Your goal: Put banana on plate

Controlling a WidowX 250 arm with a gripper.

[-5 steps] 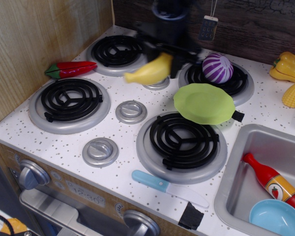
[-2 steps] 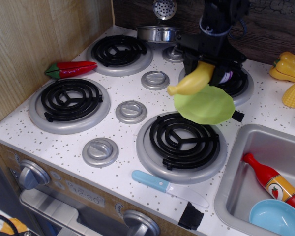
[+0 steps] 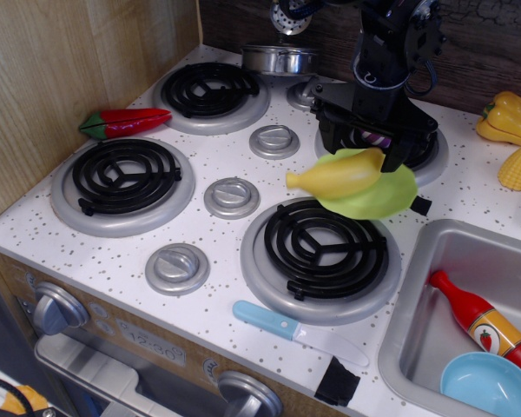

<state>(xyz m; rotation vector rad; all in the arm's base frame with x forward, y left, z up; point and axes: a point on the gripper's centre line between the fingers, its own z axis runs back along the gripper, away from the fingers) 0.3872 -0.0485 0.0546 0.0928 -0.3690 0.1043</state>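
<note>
The yellow banana lies across the left edge of the lime-green plate. Its tapered nub sticks out past the rim towards the left, over the white stovetop. The plate sits between the back right burner and the front right burner. My black gripper hangs right above the banana's right end, its fingers spread apart on either side of it and seemingly off the fruit. The gripper hides most of the back right burner and what is on it.
A red chili pepper lies at the left. A blue-handled knife lies at the front edge. The sink holds a ketchup bottle and a light-blue bowl. A yellow bell pepper, a corn cob and a steel pot stand at the back.
The gripper carried the banana from the stove's middle to the right, then lowered it onto the plate. The fingers now stand wider apart and the banana sits lower.
</note>
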